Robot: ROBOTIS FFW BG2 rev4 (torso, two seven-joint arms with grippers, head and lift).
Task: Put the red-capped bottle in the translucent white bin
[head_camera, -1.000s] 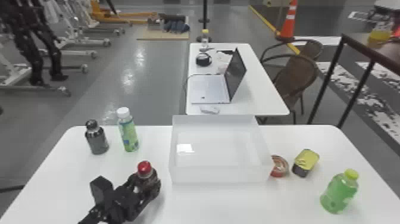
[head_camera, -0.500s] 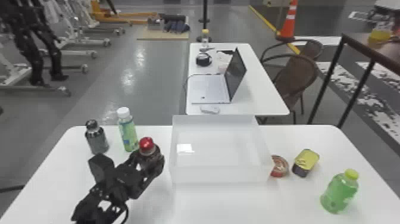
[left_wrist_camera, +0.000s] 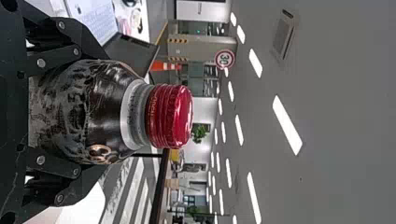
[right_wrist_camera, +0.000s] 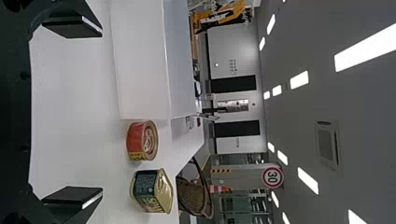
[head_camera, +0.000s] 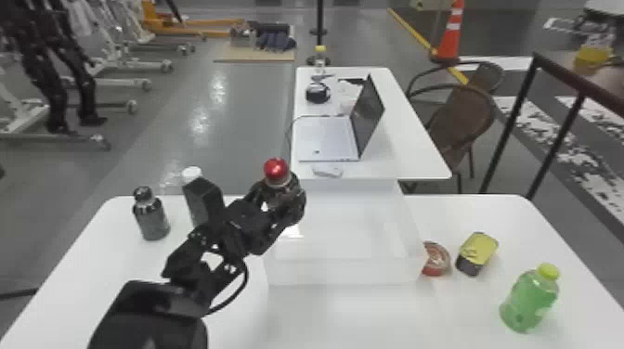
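The left gripper (head_camera: 284, 199) has its jaws clamped on the red-capped bottle (left_wrist_camera: 105, 112), held upright above the bench (head_camera: 343, 320). The bottle appears to be over the left part of the bin (head_camera: 343, 271), though depth is hard to judge. The right gripper (right_wrist_camera: 102, 112) has its jaws apart. A green bottle (head_camera: 529, 301) stands near the bench's right edge; a dark bottle (head_camera: 152, 220) stands near its far left corner.

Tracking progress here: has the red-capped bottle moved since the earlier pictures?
Yes, the bottle went rightward, from left of the translucent white bin to overlapping its left edge.
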